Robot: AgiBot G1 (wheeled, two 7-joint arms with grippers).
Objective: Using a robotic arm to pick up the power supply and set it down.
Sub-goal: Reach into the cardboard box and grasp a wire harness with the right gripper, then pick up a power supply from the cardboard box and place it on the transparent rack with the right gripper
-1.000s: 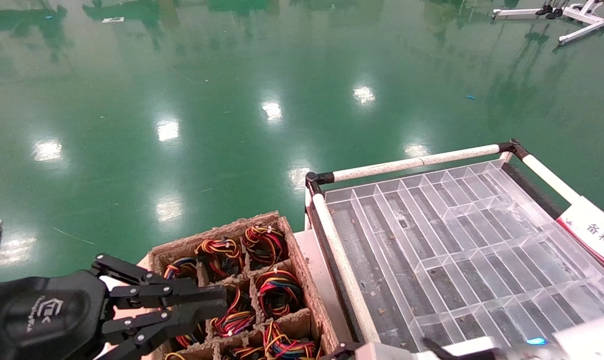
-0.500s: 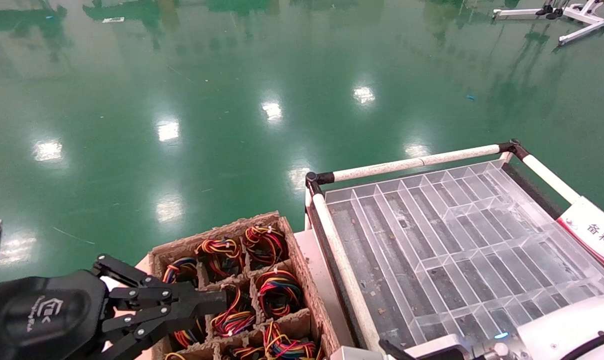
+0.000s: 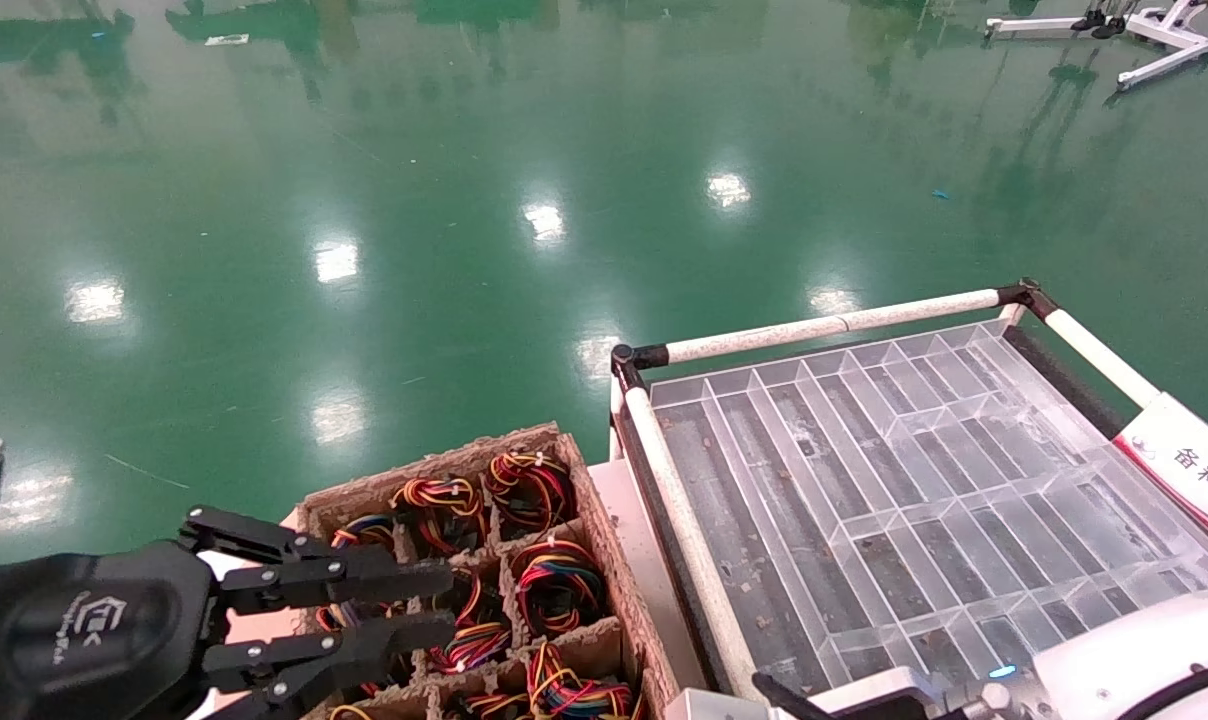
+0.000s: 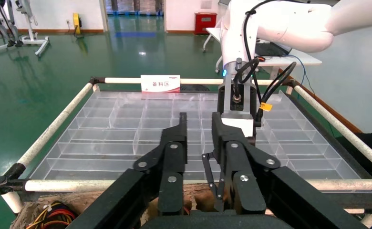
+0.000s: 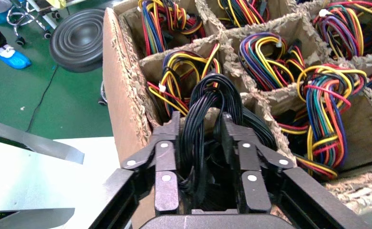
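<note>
My right gripper [image 5: 201,117] is closing on a loop of black cables [image 5: 208,90], the power supply's cable bundle; its metal box is hidden. This gripper hangs over the near corner of a cardboard box [image 5: 119,95]. In the left wrist view the right arm's grey camera cube [image 4: 237,123] shows just past my left fingers. My left gripper [image 3: 452,603] [image 4: 199,117] is nearly closed and empty over the cardboard box's left side. The white right arm [image 3: 1124,655] enters at the bottom right of the head view.
The cardboard box [image 3: 609,560] has cells filled with coils of multicoloured wires [image 3: 559,585]. To its right a clear divided tray [image 3: 914,450] sits in a white tube frame [image 3: 834,325] with a red-and-white sign [image 3: 1189,470]. Green floor lies beyond.
The right arm has moved down a little. The left gripper's fingers narrowed half a second ago and are now starting to open.
</note>
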